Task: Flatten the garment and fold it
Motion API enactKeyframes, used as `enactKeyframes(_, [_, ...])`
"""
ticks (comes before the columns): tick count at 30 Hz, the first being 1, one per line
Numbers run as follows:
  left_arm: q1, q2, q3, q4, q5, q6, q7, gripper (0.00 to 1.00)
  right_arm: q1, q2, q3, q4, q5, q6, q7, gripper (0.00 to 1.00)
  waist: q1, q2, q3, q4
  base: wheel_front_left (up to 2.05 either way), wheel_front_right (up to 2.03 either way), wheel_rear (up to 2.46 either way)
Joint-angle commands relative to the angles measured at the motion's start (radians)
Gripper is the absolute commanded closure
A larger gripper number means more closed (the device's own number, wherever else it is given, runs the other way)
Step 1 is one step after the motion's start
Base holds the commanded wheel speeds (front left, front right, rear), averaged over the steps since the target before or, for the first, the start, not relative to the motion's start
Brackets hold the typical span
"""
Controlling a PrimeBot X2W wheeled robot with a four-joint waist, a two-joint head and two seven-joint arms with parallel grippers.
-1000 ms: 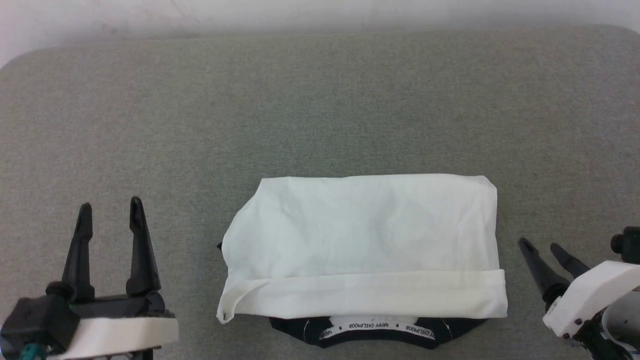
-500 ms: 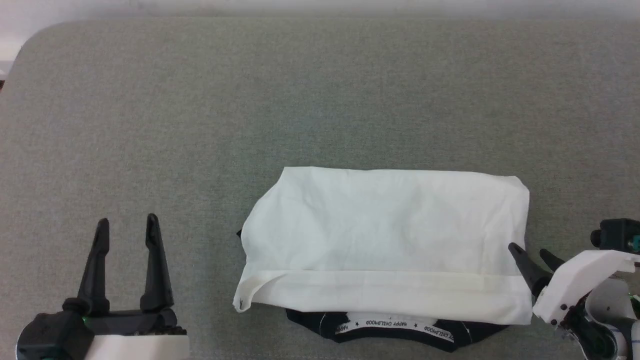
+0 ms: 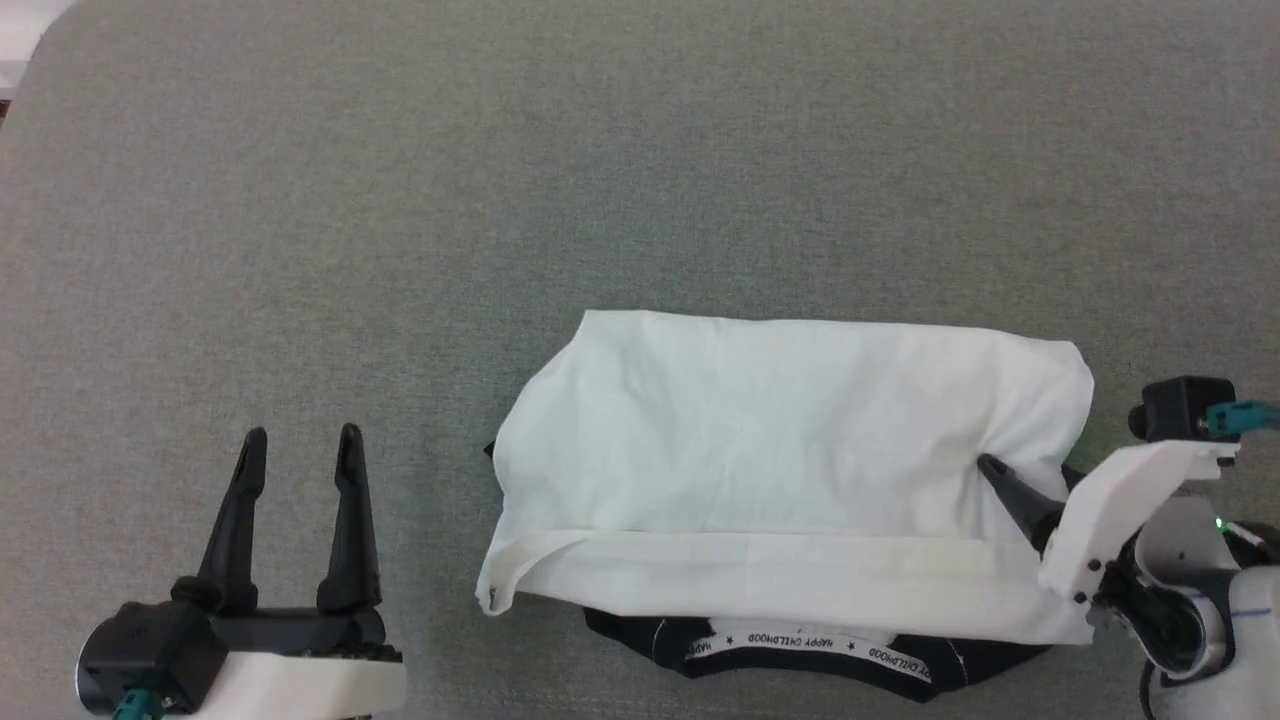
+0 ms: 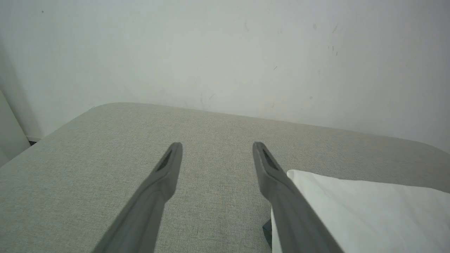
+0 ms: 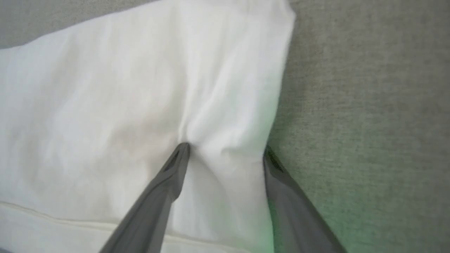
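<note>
The garment (image 3: 780, 450) lies folded into a white rectangle on the grey-green padded table (image 3: 600, 180), its black collar with white lettered tape (image 3: 800, 645) poking out at the near edge. My right gripper (image 3: 1025, 468) is open and straddles the garment's right edge. One finger (image 5: 168, 175) presses on top of the white cloth (image 5: 105, 105), which puckers there, and the other finger (image 5: 281, 182) sits at the cloth's outer edge against the table. My left gripper (image 3: 302, 435) stands open to the left of the garment, apart from it, with nothing between its fingers. The left wrist view shows that gripper (image 4: 217, 146) beside the garment's corner (image 4: 369, 211).
The padded table stretches wide behind and to the left of the garment. Its rounded far-left corner (image 4: 102, 107) meets a white wall (image 4: 225, 52). A strip of bare table (image 5: 369, 123) lies to the right of the garment.
The head view has shifted. My right gripper has moved left, from beside the garment onto its right edge, and the cloth now bunches at its finger. The left gripper stays open.
</note>
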Motion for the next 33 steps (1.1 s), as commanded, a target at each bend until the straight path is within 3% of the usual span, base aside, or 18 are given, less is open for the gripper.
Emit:
enactKeyframes(1, [-0.020,-0.007,0.002,0.006,0.005,-0.008,-0.005,0.00,-0.002,0.022,0.019,0.076,-0.016,-0.001,0.017,0.11,0.0001,0.0000,0.008,0.002,0.00,0.00,0.00])
enactKeyframes(2, [-0.023,-0.008,0.003,0.011,0.006,-0.012,-0.005,0.00,-0.015,0.024,0.017,0.099,-0.021,-0.001,0.013,0.39,0.0001,0.0000,0.010,0.003,0.00,0.00,0.00])
enactKeyframes(4, [-0.029,-0.008,0.005,0.019,0.008,-0.019,-0.005,0.00,-0.041,0.030,0.009,0.142,-0.025,-0.001,-0.002,0.84,0.0001,0.0000,0.012,0.004,0.00,0.00,0.00])
enactKeyframes(5, [-0.031,-0.007,0.005,0.024,0.010,-0.022,-0.005,0.00,-0.052,0.031,0.009,0.159,-0.028,-0.001,-0.011,1.00,0.0001,0.0000,0.012,0.005,0.00,0.00,0.00])
enactKeyframes(13, [-0.026,-0.005,0.012,0.043,0.018,-0.029,-0.005,0.00,-0.090,0.005,-0.040,0.183,-0.025,-0.001,-0.062,1.00,0.0001,0.0000,-0.020,-0.009,0.00,0.00,0.00])
enactKeyframes(25, [-0.002,-0.012,0.003,0.058,0.027,-0.026,-0.005,0.00,-0.077,-0.062,-0.295,0.068,-0.083,-0.001,-0.022,1.00,0.0001,0.0000,-0.063,-0.040,0.00,0.00,0.00])
enactKeyframes(29, [0.007,-0.015,0.001,0.065,0.027,-0.022,-0.005,0.00,-0.070,-0.057,-0.314,0.011,-0.092,-0.001,0.016,1.00,0.0001,0.0000,-0.080,-0.052,0.00,0.00,0.00])
enactKeyframes(33, [0.011,-0.022,-0.005,0.075,0.024,-0.022,-0.005,0.00,-0.063,-0.037,-0.272,-0.056,-0.082,-0.001,0.058,1.00,0.0001,0.0000,-0.099,-0.061,0.00,0.00,0.00])
